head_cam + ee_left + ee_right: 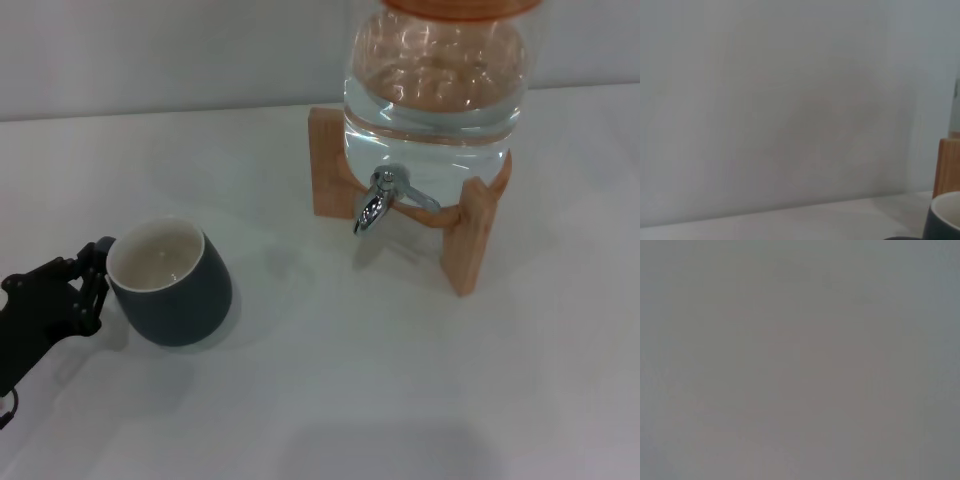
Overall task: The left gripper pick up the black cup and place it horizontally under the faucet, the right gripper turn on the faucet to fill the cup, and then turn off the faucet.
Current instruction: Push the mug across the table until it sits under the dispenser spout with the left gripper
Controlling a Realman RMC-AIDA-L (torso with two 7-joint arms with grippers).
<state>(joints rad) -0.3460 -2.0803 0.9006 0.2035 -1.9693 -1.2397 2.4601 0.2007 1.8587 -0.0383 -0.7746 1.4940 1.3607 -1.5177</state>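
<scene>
Left gripper (88,285) lower left, fingers clenched on black cup (172,283) handle; faucet (378,199) upper right, untouched.

1. A plain test bench, like a lab: a bare white table (400,400) against a blank pale wall (150,50).
2. Only props: a glass water jar (435,90) on a wooden stand (470,240), upper right.

The black cup (172,285) stands upright on the white table, a squat dark charcoal mug with a cream-white, empty inside, its handle side turned toward the left gripper (88,285), whose black fingers touch it. The chrome faucet (380,200) juts from the clear water jar, well apart from the cup, spout angled down
</scene>
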